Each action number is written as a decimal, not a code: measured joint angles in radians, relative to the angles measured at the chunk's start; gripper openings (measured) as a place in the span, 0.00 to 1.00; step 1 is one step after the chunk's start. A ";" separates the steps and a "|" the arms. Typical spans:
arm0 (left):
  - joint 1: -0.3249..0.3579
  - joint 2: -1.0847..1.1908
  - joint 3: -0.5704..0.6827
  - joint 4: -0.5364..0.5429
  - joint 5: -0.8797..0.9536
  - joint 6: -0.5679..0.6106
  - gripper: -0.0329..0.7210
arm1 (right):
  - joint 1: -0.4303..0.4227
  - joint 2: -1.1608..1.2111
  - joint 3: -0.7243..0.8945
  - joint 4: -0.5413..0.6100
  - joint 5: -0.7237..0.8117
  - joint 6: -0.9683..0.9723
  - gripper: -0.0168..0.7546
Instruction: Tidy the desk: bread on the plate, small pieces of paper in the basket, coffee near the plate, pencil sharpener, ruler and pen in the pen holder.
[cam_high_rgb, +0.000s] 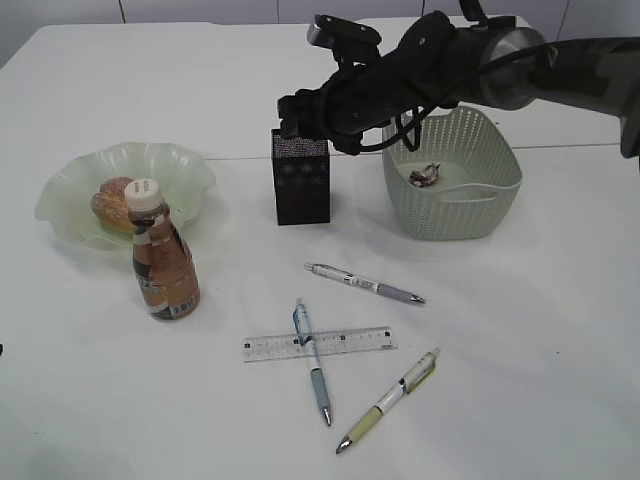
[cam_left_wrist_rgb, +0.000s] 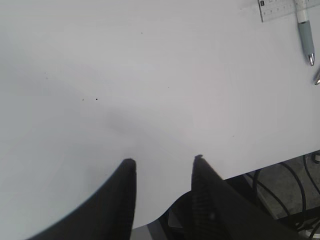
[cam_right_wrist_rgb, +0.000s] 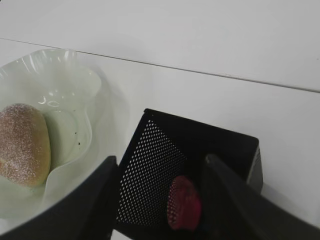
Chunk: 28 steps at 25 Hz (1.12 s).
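Observation:
My right gripper (cam_high_rgb: 300, 110) (cam_right_wrist_rgb: 160, 158) hangs open just above the black mesh pen holder (cam_high_rgb: 300, 185) (cam_right_wrist_rgb: 165, 170). A red pencil sharpener (cam_right_wrist_rgb: 184, 202) shows through the mesh inside the holder, clear of both fingers. The bread (cam_high_rgb: 112, 200) (cam_right_wrist_rgb: 22, 142) lies in the wavy green plate (cam_high_rgb: 180, 165) (cam_right_wrist_rgb: 65, 70), and the coffee bottle (cam_high_rgb: 163, 265) stands right in front of that plate. A crumpled paper (cam_high_rgb: 427, 175) sits in the basket (cam_high_rgb: 455, 190). The clear ruler (cam_high_rgb: 320, 343) (cam_left_wrist_rgb: 277, 7) and three pens (cam_high_rgb: 365, 284) (cam_high_rgb: 313, 362) (cam_high_rgb: 390, 400) lie on the desk. My left gripper (cam_left_wrist_rgb: 164, 159) is open over bare desk.
The blue pen lies across the ruler. The desk's front edge (cam_left_wrist_rgb: 270, 162) runs close under the left gripper, with cables below it. The basket stands just right of the pen holder, under the right arm.

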 joint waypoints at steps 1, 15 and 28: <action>0.000 0.000 0.000 0.000 0.000 0.000 0.41 | 0.000 0.000 0.000 0.000 0.000 0.000 0.54; 0.000 0.000 0.000 0.000 -0.004 0.000 0.41 | 0.000 -0.166 -0.002 -0.338 0.473 0.215 0.57; 0.000 0.000 0.000 0.002 -0.063 0.000 0.41 | 0.054 -0.467 0.252 -0.528 0.582 0.045 0.57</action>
